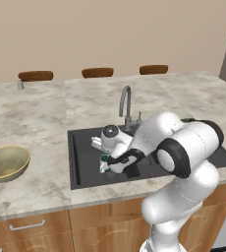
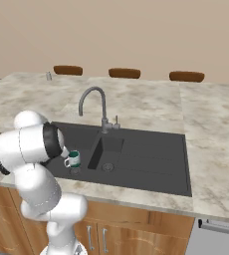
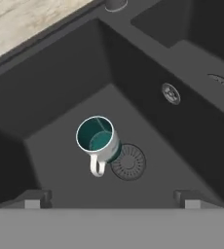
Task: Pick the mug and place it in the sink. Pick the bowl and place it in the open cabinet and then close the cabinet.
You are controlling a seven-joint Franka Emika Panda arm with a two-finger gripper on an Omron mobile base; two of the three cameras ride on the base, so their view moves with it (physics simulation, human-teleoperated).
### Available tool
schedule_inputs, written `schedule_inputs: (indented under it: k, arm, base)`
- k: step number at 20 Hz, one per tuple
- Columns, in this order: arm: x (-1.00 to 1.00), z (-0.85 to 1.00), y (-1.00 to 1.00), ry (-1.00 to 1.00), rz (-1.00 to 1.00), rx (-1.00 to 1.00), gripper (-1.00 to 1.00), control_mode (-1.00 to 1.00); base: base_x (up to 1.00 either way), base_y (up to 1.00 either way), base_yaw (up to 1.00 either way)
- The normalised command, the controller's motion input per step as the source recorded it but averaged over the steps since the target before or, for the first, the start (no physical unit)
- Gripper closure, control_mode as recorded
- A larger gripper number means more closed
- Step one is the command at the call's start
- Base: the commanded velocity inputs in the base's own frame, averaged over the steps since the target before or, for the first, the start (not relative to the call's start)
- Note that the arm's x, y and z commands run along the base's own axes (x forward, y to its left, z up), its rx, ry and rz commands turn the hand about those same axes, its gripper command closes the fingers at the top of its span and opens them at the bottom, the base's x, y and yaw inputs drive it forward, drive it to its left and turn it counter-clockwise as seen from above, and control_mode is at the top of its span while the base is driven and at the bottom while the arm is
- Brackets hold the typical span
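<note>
The arm [image 1: 183, 162] is folded forward over the counter [image 1: 46, 113], its elbow high and its wrist bent down into the larger basin of the sink [image 1: 80, 162]. The gripper [image 3: 111, 198] points almost straight down at the basin floor, and its two fingertips [image 3: 33, 198] stand far apart at the bottom of the hand view, open wide with nothing between them.

The mug [image 3: 97, 138] stands upright on the basin floor, its teal inside showing from above, its handle turned toward the gripper. It sits just beside the round drain [image 3: 128, 162], overlapping the drain's edge in the hand view, and is clear of both fingertips.

In the left base view the white forearm and wrist cover only part of the mug, so its white side and some teal show there. In the right base view the mug [image 2: 72, 159] peeks out next to the arm's dark elbow joint, with the gripper itself hidden behind the arm.

The bowl [image 1: 7, 163] rests on the counter well to the left of the sink, cut off by the picture's edge. The faucet [image 1: 126, 103] rises behind the basin.
</note>
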Motion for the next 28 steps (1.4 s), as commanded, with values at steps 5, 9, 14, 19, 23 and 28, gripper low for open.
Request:
schedule_inputs:
  k: [5, 9, 14, 19, 23, 28]
  arm:
    - [0.00, 1.00, 0.20, -0.01, 0.02, -0.11, -1.00, -1.00]
    - [0.00, 0.99, 0.11, 0.21, 0.03, 0.00, -1.00, -1.00]
    - [-0.21, 0.70, 0.03, 0.15, 0.03, 0.04, -1.00, -1.00]
    - [-0.60, 0.01, 0.43, -0.16, 0.00, 0.02, -1.00, -1.00]
    - [-0.54, 0.00, 0.39, -0.22, 0.01, 0.02, -1.00, -1.00]
    - [-0.35, 0.00, 0.45, -0.07, 0.10, 0.13, -1.00, -1.00]
  base:
    - [0.00, 0.00, 0.00]
    - [0.00, 0.00, 0.00]
    - [0.00, 0.00, 0.00]
    - [0.00, 0.00, 0.00]
    - [0.00, 0.00, 0.00]
    - [0.00, 0.00, 0.00]
